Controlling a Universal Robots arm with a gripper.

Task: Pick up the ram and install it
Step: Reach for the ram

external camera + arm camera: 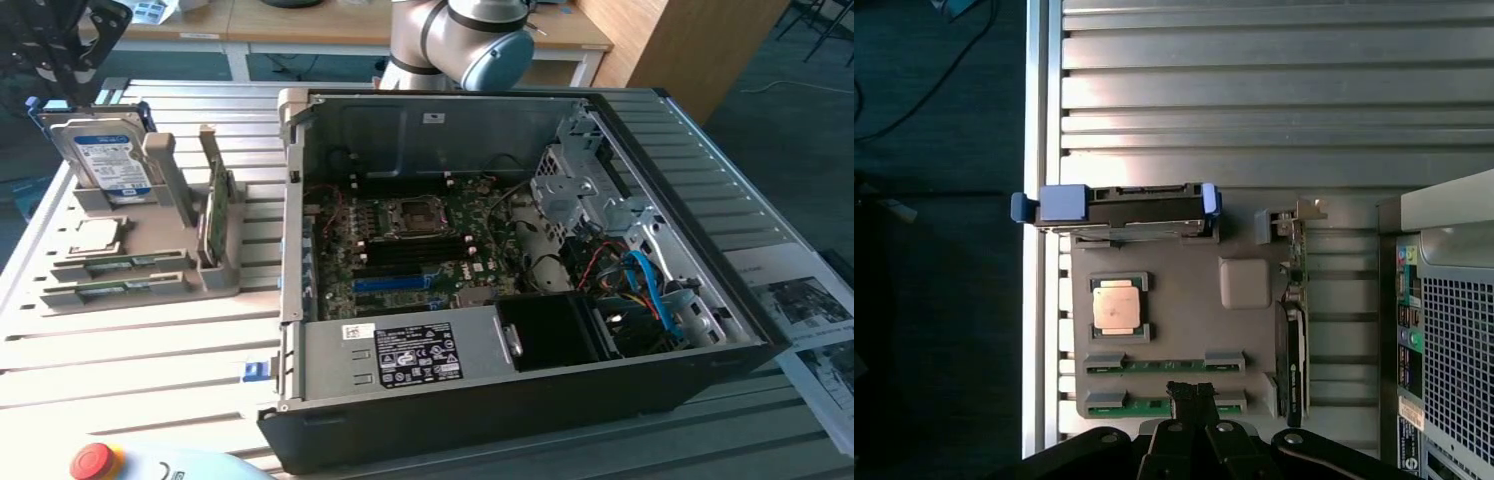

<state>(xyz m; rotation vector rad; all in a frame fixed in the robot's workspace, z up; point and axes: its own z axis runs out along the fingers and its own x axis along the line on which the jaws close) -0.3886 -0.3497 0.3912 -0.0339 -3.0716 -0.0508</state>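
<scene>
My gripper (pixel 1191 392) hangs high over the far left of the slatted table (pixel 160 350), its fingers pinched together and gripping nothing. The ram (pixel 118 291) stands on its long edge in the nearest slot of the gray holder (pixel 214 280), with a second stick (pixel 127 262) just beyond it, both with their upper edges exposed. Farther along the holder sit the processor (pixel 96 235) and, at the far end, the upright hard drive (pixel 110 160). A green card (pixel 214 205) stands on edge at the holder's right side, between the sticks and the open computer case (pixel 534 400). The motherboard (pixel 414 250) lies inside the case.
</scene>
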